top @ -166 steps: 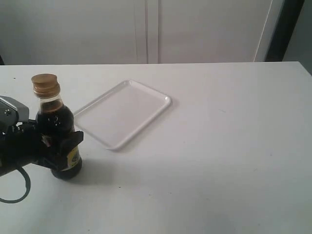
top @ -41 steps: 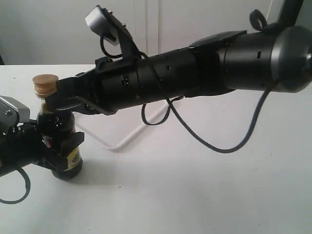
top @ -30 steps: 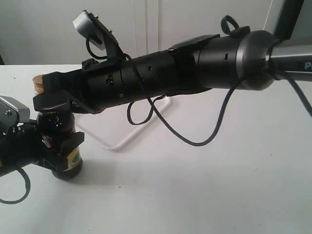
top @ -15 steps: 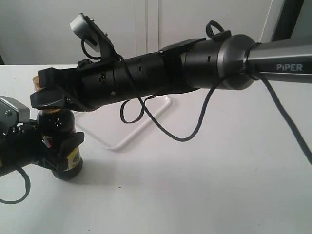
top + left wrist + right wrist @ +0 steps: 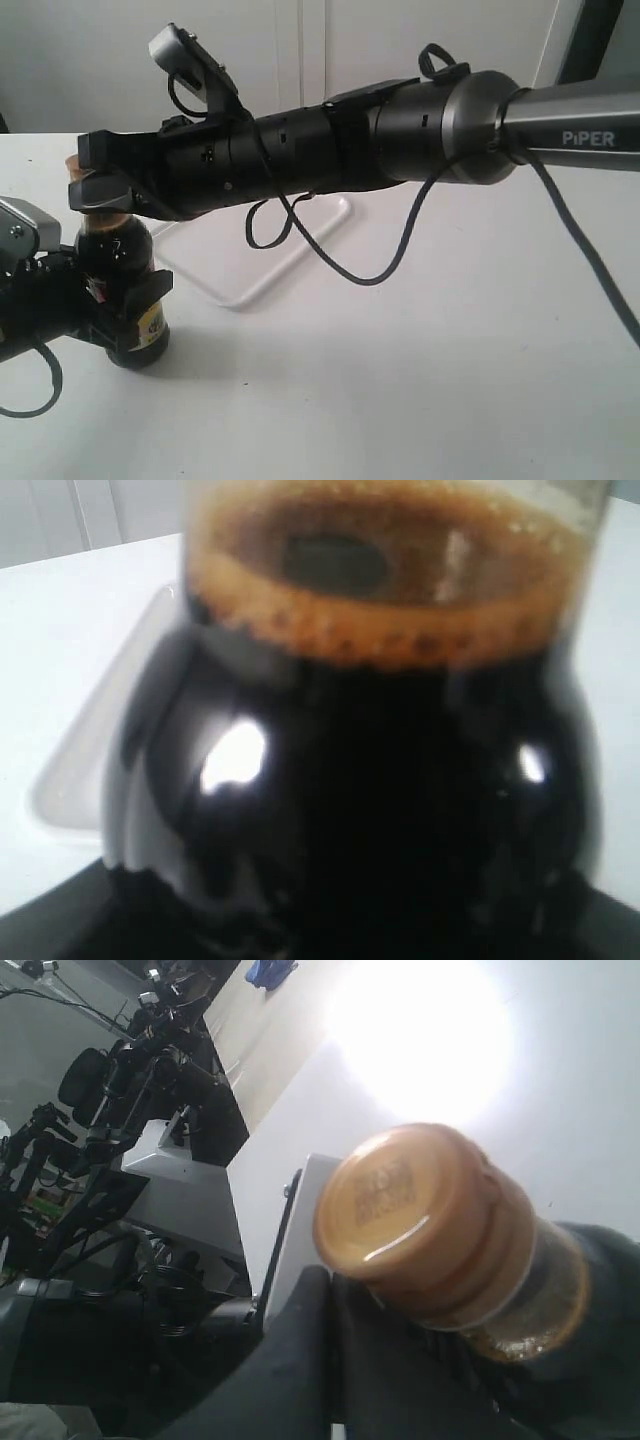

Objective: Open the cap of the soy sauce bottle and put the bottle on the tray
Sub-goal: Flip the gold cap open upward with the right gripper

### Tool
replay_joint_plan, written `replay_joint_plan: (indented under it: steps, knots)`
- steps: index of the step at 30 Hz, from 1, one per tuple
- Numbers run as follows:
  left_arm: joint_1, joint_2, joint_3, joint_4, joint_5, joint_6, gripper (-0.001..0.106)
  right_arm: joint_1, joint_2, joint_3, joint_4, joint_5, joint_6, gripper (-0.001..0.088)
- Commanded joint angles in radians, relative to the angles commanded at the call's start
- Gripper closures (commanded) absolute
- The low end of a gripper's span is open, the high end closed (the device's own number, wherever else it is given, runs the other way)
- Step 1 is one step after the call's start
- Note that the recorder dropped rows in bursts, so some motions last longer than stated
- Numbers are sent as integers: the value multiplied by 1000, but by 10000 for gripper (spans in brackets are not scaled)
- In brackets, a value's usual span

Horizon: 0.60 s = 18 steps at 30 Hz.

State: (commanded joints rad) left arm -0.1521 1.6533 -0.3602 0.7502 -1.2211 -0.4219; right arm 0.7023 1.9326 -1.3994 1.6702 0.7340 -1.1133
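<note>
The soy sauce bottle (image 5: pixel 116 256) stands upright on the white table at the near left, and my left gripper (image 5: pixel 118 300) is shut on its body. Its dark liquid (image 5: pixel 380 780) fills the left wrist view. My right arm reaches across from the right, with the right gripper (image 5: pixel 92 190) at the bottle's top. It hides most of the golden-tan cap (image 5: pixel 72 166). In the right wrist view the cap (image 5: pixel 410 1210) sits closed on the neck. The right gripper (image 5: pixel 330 1285) is shut, its tips against the cap's rim. The white tray (image 5: pixel 243 297) lies behind the bottle, partly covered by the arm.
A black cable (image 5: pixel 360 270) loops down from the right arm over the tray. The table's far edge runs along a white wall (image 5: pixel 300 50). The tray's corner (image 5: pixel 75 780) shows beside the bottle in the left wrist view.
The right arm has come in from the right and slid left until its gripper covers the cap. The bottle and the left gripper have stayed where they were.
</note>
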Motion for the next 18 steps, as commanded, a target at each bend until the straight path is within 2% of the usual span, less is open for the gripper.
replay_joint_plan:
  steps: [9,13,18]
  knots:
    - [0,0,0,4,0,0,1053,-8,0,-80,-7,-25,0,868]
    - [0,0,0,8,0,0,1053,-45,0,-105,-7,-66,-7,868]
    - [0,0,0,8,0,0,1053,-92,-2,-115,-7,-33,0,868]
